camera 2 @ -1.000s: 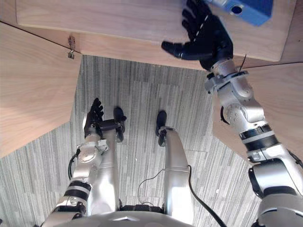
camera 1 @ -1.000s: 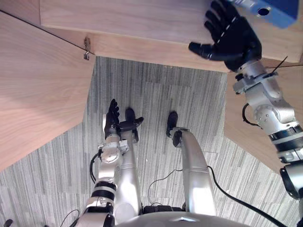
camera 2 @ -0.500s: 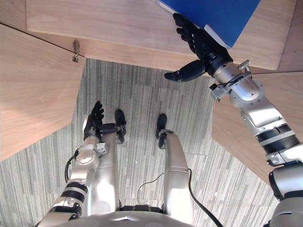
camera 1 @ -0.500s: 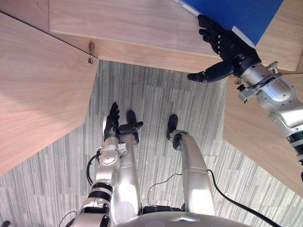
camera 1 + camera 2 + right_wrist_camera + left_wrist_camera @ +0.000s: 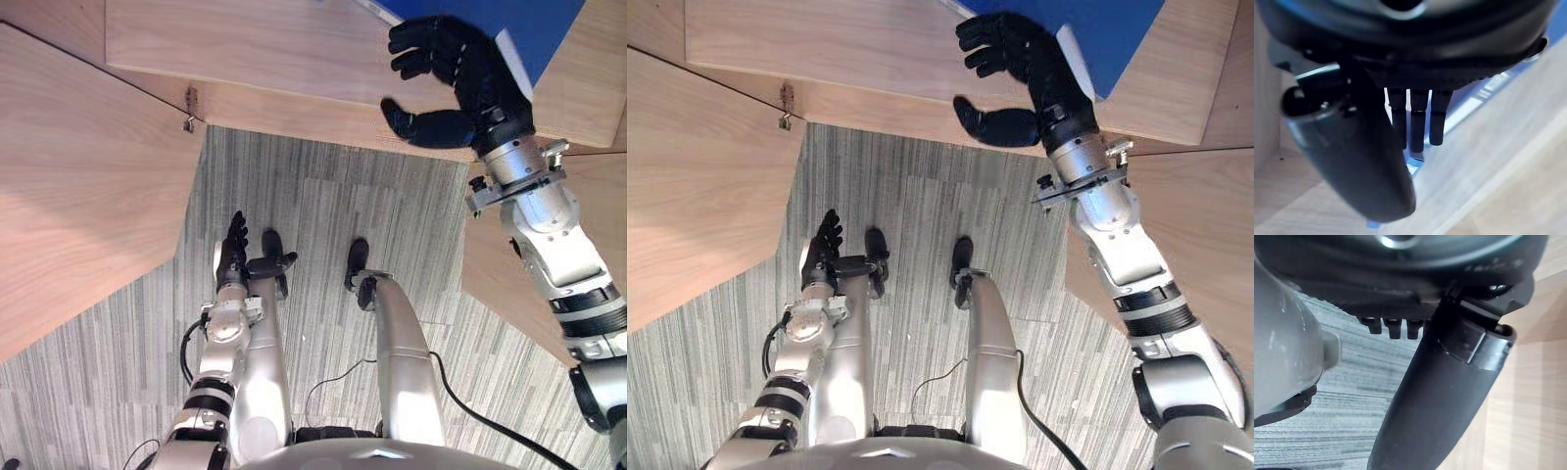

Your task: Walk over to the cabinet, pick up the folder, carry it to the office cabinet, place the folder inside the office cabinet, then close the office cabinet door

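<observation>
A flat blue folder with a white strip along one edge (image 5: pixel 547 27) is seen lying on the light wooden cabinet shelf (image 5: pixel 245 49), at its far right end. The right hand (image 5: pixel 470 76) is raised over the folder's near corner, palm facing left, so that part of the white strip is covered by it. Its fingers (image 5: pixel 416 39) are spread and loosely bent, reaching out over the bare wood beside the folder's edge. The thumb (image 5: pixel 423 127) is held well apart from them, near the shelf's front edge. Nothing is gripped between thumb and fingers. Whether the hand rests on the folder cannot be told. In the right wrist view the fingers (image 5: pixel 1418 122) are shown nearly straight, with the folder's blue and white edge just past their tips.

The left hand (image 5: pixel 233 259) is hung low at the robot's side above the grey striped carpet floor (image 5: pixel 323 196). Its fingers (image 5: pixel 236 227) are kept straight and together, and nothing is held or touched by them.

An open light wooden door panel (image 5: pixel 78 186) is seen on the left, with a small metal hinge (image 5: pixel 188 110) where it meets the shelf. A second wooden panel (image 5: pixel 495 284) is seen on the right.
</observation>
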{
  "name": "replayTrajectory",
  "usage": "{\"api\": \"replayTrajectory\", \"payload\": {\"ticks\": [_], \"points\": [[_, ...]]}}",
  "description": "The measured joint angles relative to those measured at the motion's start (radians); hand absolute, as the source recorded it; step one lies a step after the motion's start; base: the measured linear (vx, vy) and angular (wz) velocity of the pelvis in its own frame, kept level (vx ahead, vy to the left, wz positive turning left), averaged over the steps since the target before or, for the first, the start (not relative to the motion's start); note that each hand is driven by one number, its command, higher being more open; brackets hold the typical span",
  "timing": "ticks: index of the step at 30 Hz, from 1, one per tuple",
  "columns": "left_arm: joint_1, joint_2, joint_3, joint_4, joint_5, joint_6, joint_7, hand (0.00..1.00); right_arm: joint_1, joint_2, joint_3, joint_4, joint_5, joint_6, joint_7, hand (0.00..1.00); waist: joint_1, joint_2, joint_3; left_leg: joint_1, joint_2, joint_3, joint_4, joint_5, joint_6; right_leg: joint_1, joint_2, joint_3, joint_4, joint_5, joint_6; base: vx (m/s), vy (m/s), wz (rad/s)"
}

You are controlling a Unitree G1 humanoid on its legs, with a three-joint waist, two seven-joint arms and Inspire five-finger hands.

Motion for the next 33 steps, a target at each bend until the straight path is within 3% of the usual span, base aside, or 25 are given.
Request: {"api": "replayTrajectory", "payload": {"ticks": [9,25,33], "points": [[-0.006,-0.02,0.029,-0.01,0.035,0.001,0.023,1.0,-0.005,0.145,-0.017,-0.006,-0.319,0.02,-0.081,0.0,0.001,0.001,-0.001,-0.018,-0.002,-0.004,0.002,0.004,0.002,-0.022,-0.001,0.0,0.016,0.0,0.0,0.0,0.0,0.0],[-0.038,-0.049,0.068,-0.027,0.034,0.002,0.049,1.0,-0.094,0.271,-0.021,0.148,-0.48,0.112,-0.134,0.0,0.008,0.002,0.0,-0.076,-0.03,-0.033,0.007,0.03,0.009,-0.064,-0.028,-0.03,0.034,-0.002,-0.003,0.0,0.02,0.07],[-0.044,-0.061,0.087,-0.026,0.034,0.002,0.06,1.0,-0.146,0.305,-0.102,0.215,-0.516,0.166,-0.184,0.0,0.022,0.01,0.004,-0.09,-0.035,-0.043,0.008,0.031,0.008,-0.074,-0.032,-0.035,0.036,-0.002,-0.003,0.0,0.006,0.01]]}}
